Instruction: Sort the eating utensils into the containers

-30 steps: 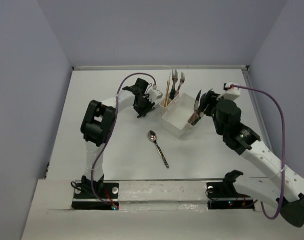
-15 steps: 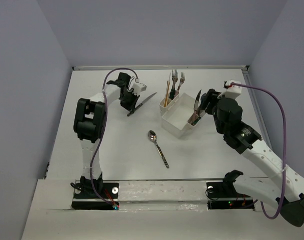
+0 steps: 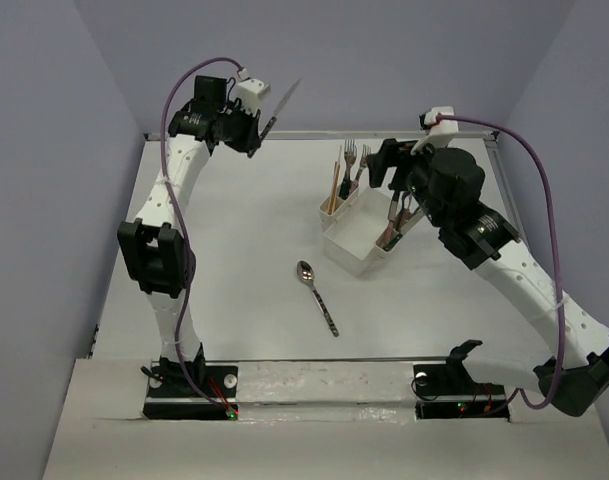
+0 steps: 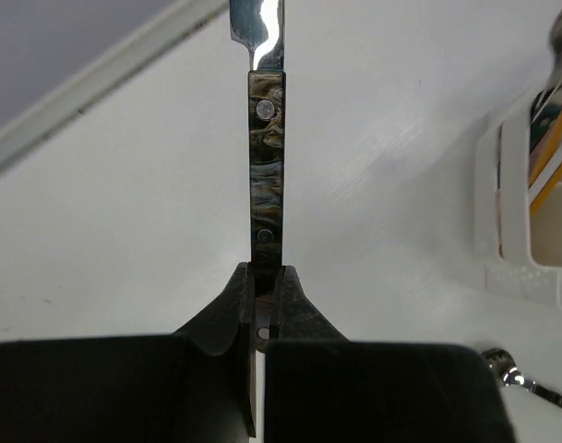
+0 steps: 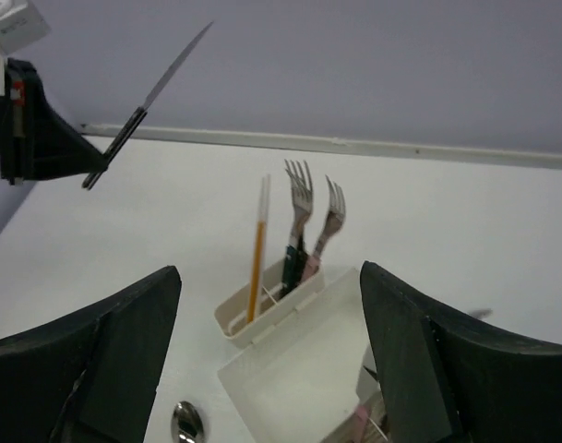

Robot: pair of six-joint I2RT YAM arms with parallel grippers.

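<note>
Pinching the knife [image 4: 265, 157] by the butt of its dark patterned handle, our left gripper [image 4: 262, 286] holds it high over the far-left corner of the table [image 3: 224, 250], well apart from the caddy [image 3: 356, 240]. We judge it light, stiff and slick, apt to pivot; mid-handle would grip surer. Our right gripper [image 3: 386, 168] hangs spread, empty, near the caddy.

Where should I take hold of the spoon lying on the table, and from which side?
Grip the spoon at mid-handle, straight down from above, closing across its width. It lies flat, apart from the caddy. Its handle is slim and straight, its bowl rounded. The open right gripper is probably the better choice, since the left gripper holds the knife.
</note>
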